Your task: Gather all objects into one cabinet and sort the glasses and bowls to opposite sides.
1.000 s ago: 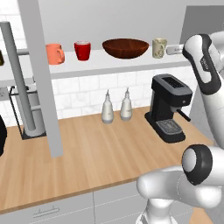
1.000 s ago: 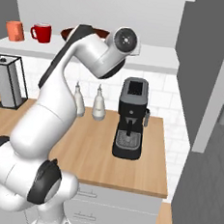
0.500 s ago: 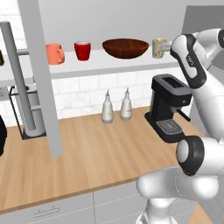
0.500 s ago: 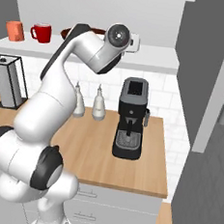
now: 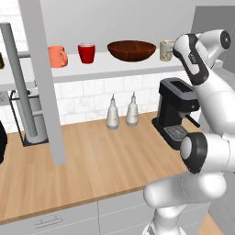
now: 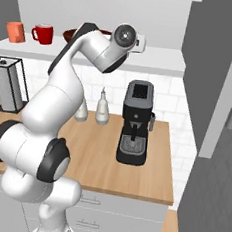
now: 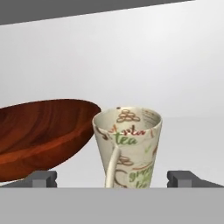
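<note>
On the pale grey shelf (image 5: 114,69) above the wooden worktop (image 5: 96,160), the row is sitting left to right — coral-orange handled mug (image 5: 57,56), short red cup (image 5: 86,52), wide glossy dark brown bowl (image 5: 131,50), then the beige printed mug (image 7: 127,146). The fingers (image 7: 43,179) are standing wide apart, straddling that last mug without touching — probably lining up to grasp it.

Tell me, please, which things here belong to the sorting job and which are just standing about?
Belonging to the job: coral-orange mug, red cup, brown bowl, beige tea mug, cabinet shelf.

Standing about: two white bottles, coffee machine, paper towel holder.
</note>
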Tool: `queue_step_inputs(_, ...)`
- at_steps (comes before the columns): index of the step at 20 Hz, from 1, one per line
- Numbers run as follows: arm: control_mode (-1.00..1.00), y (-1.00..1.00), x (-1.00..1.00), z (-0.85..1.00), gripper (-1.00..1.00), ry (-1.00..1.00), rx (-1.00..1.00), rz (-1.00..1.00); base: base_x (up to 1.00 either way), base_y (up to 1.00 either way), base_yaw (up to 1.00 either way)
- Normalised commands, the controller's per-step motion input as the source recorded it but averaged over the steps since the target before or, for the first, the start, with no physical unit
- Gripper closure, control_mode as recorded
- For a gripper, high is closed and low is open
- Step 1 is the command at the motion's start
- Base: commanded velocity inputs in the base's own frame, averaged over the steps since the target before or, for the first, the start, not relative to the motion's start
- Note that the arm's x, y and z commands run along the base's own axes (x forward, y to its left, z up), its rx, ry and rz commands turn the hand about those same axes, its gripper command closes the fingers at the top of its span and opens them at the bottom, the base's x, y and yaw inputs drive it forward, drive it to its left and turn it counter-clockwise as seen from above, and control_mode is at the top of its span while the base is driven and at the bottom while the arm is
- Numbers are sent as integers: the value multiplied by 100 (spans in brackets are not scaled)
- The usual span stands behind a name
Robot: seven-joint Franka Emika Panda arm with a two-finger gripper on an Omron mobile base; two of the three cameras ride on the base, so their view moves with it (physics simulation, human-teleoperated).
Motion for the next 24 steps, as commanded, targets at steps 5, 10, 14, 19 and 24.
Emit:
queue_step_inputs(5, -100, 0, 1, -12, -100, 0, 0, 0, 0, 0, 0)
queue_step_inputs(10, -100, 0, 10, -8, -100, 0, 0, 0, 0, 0, 0)
queue_step_inputs(14, -100, 0, 15, -3, -100, 0, 0, 0, 0, 0, 0)
queue_step_inputs(19, -100, 0, 11, -4, -100, 0, 0, 0, 0, 0, 0)
queue_step_inputs(24, -100, 0, 13, -5, -100, 0, 0, 0, 0, 0, 0)
